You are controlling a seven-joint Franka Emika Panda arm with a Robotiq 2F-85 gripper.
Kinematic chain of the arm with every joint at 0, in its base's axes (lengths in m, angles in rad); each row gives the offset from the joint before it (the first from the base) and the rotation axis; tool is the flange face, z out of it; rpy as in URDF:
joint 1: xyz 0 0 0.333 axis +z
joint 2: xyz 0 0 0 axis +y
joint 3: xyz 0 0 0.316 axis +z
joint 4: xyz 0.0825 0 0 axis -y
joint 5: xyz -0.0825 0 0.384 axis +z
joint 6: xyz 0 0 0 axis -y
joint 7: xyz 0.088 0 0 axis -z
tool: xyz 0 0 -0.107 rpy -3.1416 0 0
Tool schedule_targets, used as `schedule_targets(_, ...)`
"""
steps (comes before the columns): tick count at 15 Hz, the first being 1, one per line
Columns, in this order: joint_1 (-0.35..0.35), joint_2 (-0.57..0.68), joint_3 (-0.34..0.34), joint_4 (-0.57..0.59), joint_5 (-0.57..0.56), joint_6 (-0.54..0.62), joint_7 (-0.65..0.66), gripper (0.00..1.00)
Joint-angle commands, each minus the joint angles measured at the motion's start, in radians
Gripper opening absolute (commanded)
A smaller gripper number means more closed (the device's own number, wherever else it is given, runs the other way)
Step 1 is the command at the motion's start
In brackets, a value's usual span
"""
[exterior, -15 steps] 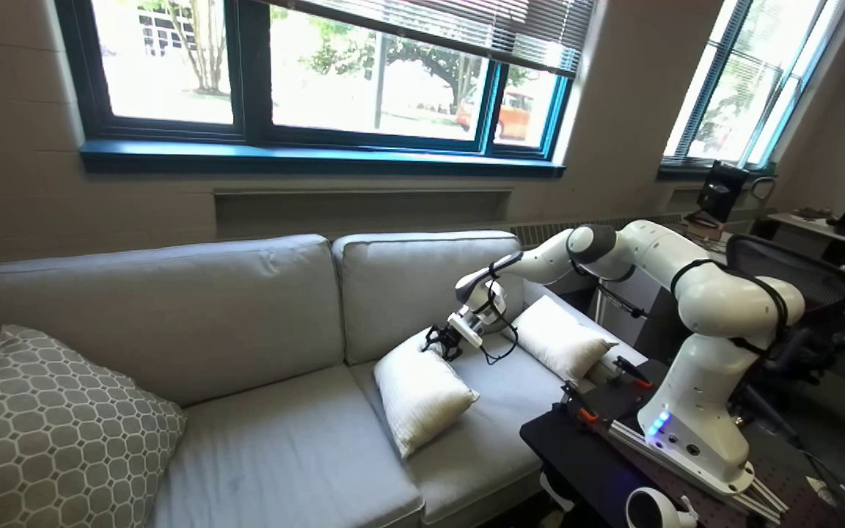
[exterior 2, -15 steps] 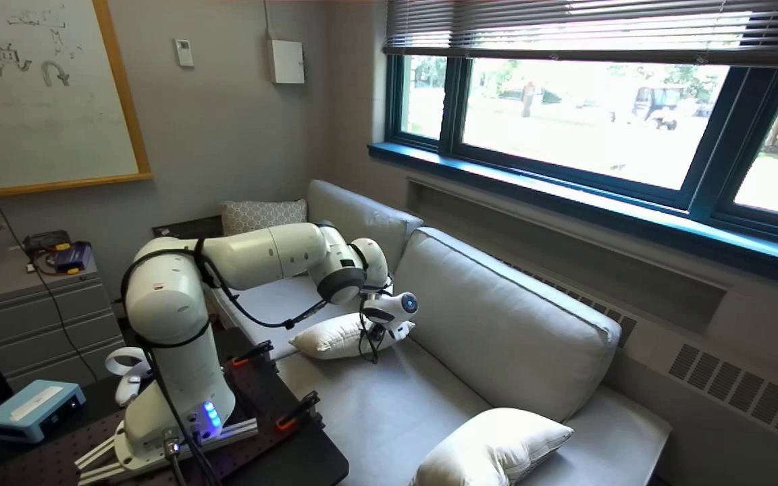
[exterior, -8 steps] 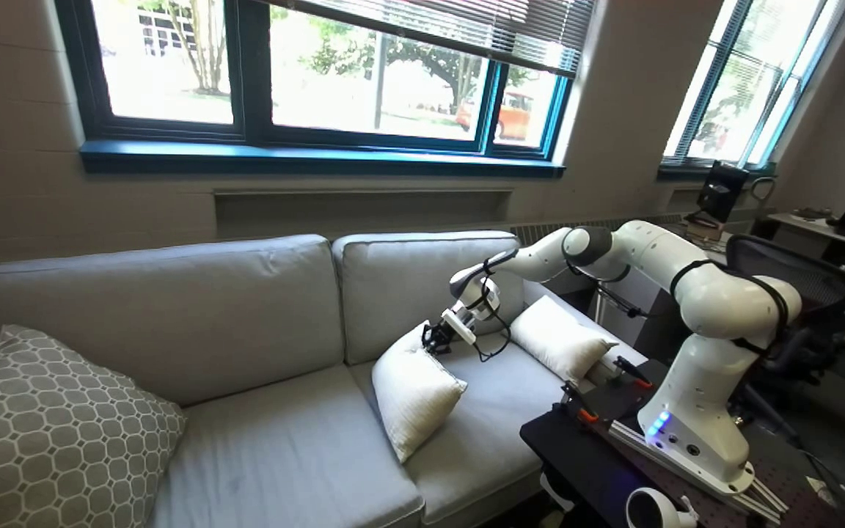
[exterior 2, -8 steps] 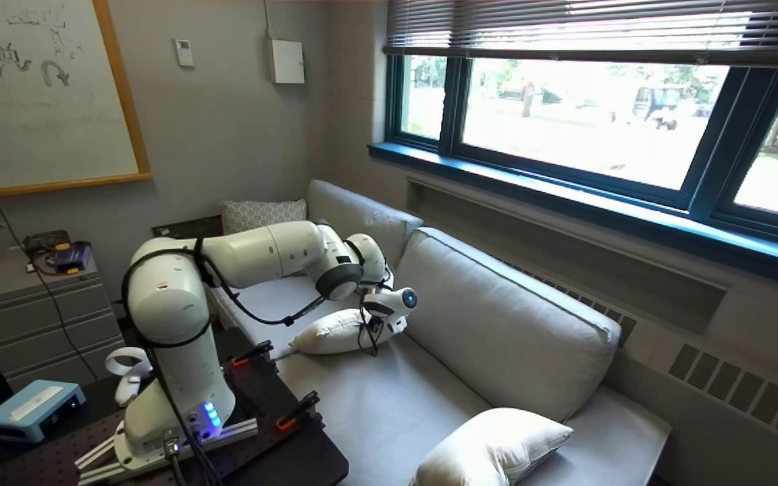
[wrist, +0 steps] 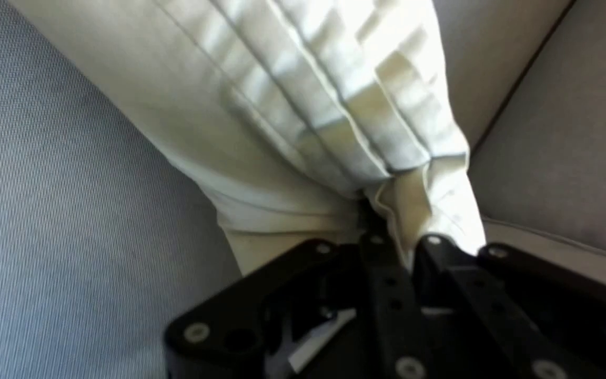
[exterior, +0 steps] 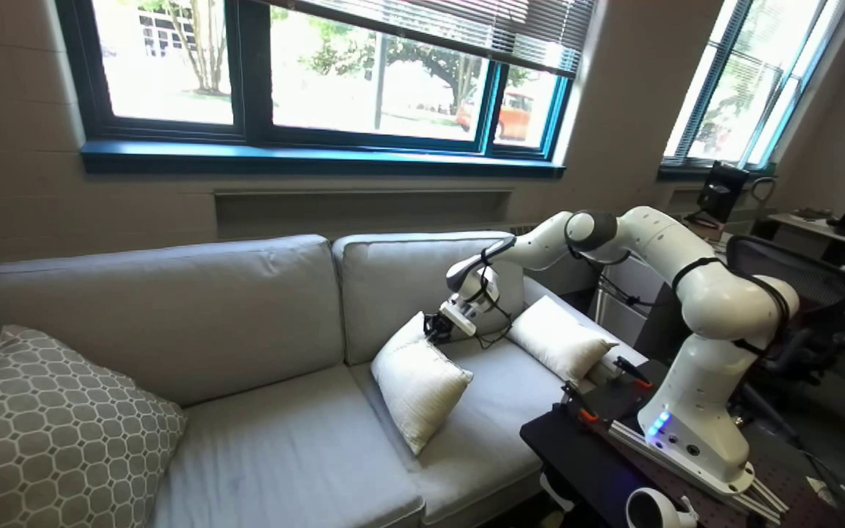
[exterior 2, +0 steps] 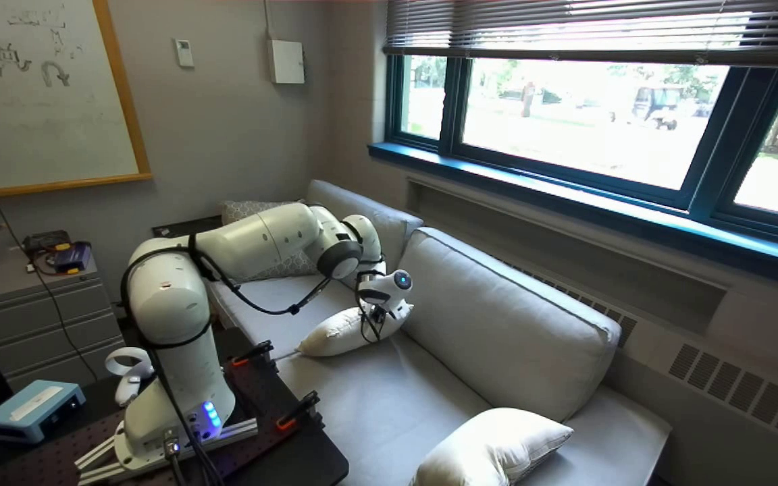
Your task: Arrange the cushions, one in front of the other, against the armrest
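Puffy and cream-white, a cushion [exterior: 422, 385] stands tilted on the sofa seat in both exterior views. My gripper [exterior: 437, 327] is shut on its upper edge. In the wrist view the black fingers of the gripper [wrist: 396, 229] pinch a fold of this cushion [wrist: 308, 110], with pleats bunched around them; part of the fingertips is hidden in the cloth. A matching cream cushion [exterior: 558, 337] leans by the padded armrest [exterior: 624, 350] at the sofa's end. In an exterior view that cushion [exterior 2: 497, 449] is cut by the lower edge, with the armrest [exterior 2: 632, 428] beside it.
A larger grey lattice pillow [exterior: 63, 433] lies at the sofa's opposite end. Sofa back cushions [exterior: 422, 286] rise behind the held cushion. The dark table [exterior: 551, 433] bearing the arm's base stands close to the seat front, with orange-tipped clamps [exterior: 576, 403] on its edge.
The gripper has closed on the cushion's edge and risen slightly. That edge has come up with it, so the cushion stands more upright. The cushion by the armrest has not moved.
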Motion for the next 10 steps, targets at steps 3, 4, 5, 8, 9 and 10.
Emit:
schedule_targets(3, 0.015, -0.302, -0.028, -0.338, -0.006, 0.197, -0.003, 0.03)
schedule_targets(4, 0.013, -0.344, -0.030, -0.389, -0.010, 0.226, 0.001, 0.03)
schedule_targets(5, 0.008, -0.385, -0.030, -0.440, -0.016, 0.250, 0.000, 0.03)
schedule_targets(8, -0.039, -0.507, -0.008, -0.595, -0.036, 0.289, -0.020, 0.03)
schedule_targets(9, -0.047, -0.552, -0.015, -0.647, -0.047, 0.289, -0.016, 0.03)
schedule_targets(10, -0.063, -0.596, -0.012, -0.700, -0.052, 0.294, -0.014, 0.03)
